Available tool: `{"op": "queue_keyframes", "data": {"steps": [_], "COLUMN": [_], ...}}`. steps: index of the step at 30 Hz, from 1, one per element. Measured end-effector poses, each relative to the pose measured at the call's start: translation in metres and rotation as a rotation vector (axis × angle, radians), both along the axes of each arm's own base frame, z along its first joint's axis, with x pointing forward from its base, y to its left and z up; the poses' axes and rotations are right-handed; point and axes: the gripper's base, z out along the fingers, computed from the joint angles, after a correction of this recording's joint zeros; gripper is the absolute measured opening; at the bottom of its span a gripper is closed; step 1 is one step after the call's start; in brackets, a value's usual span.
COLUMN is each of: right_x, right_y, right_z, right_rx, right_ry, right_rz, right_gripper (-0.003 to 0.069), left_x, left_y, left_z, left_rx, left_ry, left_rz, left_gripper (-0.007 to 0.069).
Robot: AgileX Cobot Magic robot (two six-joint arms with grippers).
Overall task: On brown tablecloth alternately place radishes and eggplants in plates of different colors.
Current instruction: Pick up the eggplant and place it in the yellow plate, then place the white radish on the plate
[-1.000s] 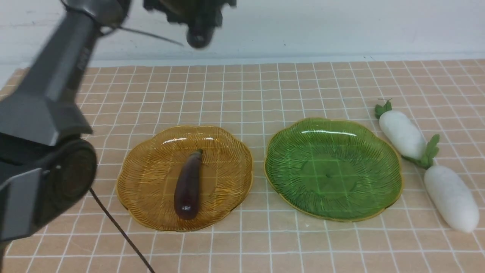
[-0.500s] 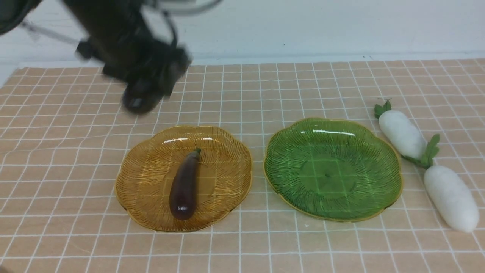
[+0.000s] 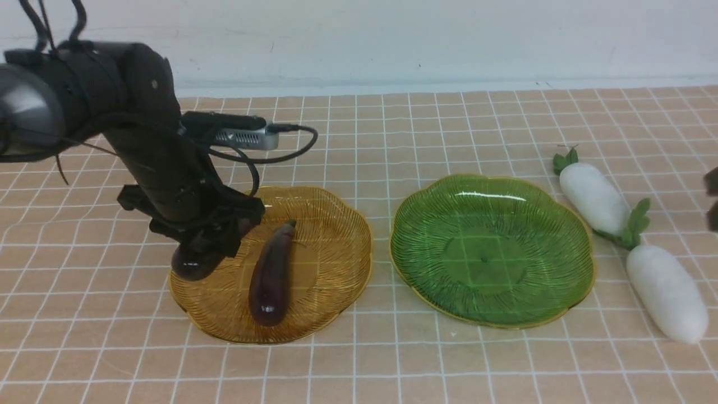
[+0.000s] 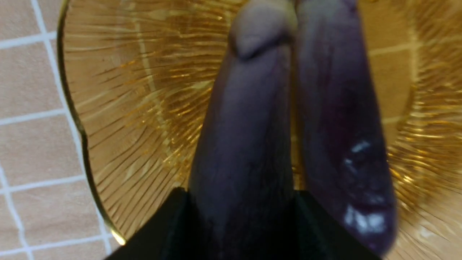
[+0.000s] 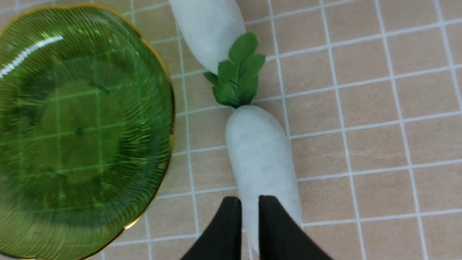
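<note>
**The left gripper (image 3: 203, 246) holds 1 eggplant (image 3: 190, 265) over the yellow plate (image 3: 336, 224).**

On the left, its jaws are partly closed and squeeze the dark purple eggplant, which hangs low over the left side of the plate. A second eggplant (image 3: 272, 275) lies right beside it in the middle of that plate. Next comes the green plate (image 3: 493, 252), close to the yellow one. Just past it, 2 white radishes lie end to end on the brown tablecloth (image 3: 392, 365). The near radish (image 3: 667, 292) has green leaves that reach the far radish (image 3: 594, 196). The right gripper (image 5: 249, 203) hangs above the near radish and grips nothing. Its fingers are apart with a gap between them, and I cannot tell if it is opening or closing.
</note>
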Motion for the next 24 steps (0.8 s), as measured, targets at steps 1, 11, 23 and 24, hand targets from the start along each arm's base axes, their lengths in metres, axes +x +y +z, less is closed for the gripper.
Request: {"op": "queue_keyframes", "data": {"steps": [1,11,23,24], "right_x": [0.004,0.02,0.024,0.023], "right_y": [0.004,0.021,0.021,0.023], "right_z": [-0.007,-0.065,-0.037,-0.024], "right_rx": [-0.011,-0.06,-0.017,0.006], "right_ry": [0.016,0.166,0.271,0.258], "right_rz": [0.019,0.059,-0.083,-0.1], "right_gripper": [0.0508,0.0653,0.0462,0.0462], "left_x": [0.001,0.003,0.005,0.004], "left_y": [0.0,-0.001,-0.002,-0.002], "left_z": [-0.002,-0.011,0.013,0.02], "left_rx": [-0.002,-0.035,-0.039,-0.039], "left_ry": [0.005,0.038,0.052,0.044], "left_rz": [0.003,0.021,0.005,0.002], "left_gripper": [0.0286,0.0468,0.0412,0.0344]}}
